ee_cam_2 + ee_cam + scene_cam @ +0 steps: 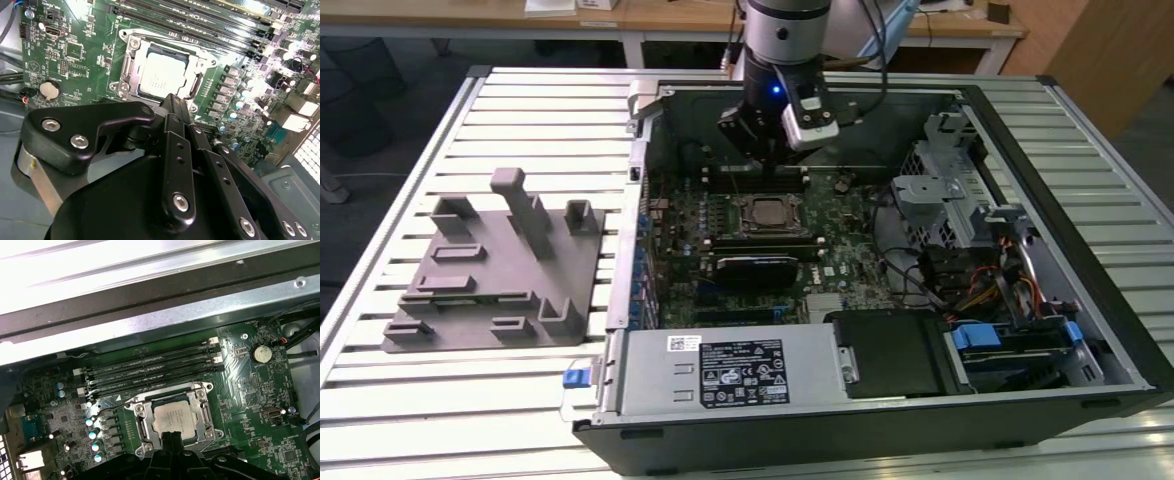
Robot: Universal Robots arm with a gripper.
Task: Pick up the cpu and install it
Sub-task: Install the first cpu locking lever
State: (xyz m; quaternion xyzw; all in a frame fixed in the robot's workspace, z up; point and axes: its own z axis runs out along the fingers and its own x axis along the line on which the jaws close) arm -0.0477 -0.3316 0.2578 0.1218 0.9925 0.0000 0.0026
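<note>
Black and pressed together, my gripper's (172,102) fingers (175,150) hold nothing, as far as I can tell. Just beyond the tips, at twelve o'clock, the cpu (162,75) lies flat inside its socket frame (131,50) on the green motherboard (70,50). Memory slots (150,367) run past it.

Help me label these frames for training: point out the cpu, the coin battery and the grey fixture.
cpu (172,418): first wrist view, middle of its silver top, seated in the socket.
coin battery (260,353): first wrist view, centre of the round cell.
grey fixture (491,275): exterior view, flat middle of the block.
</note>
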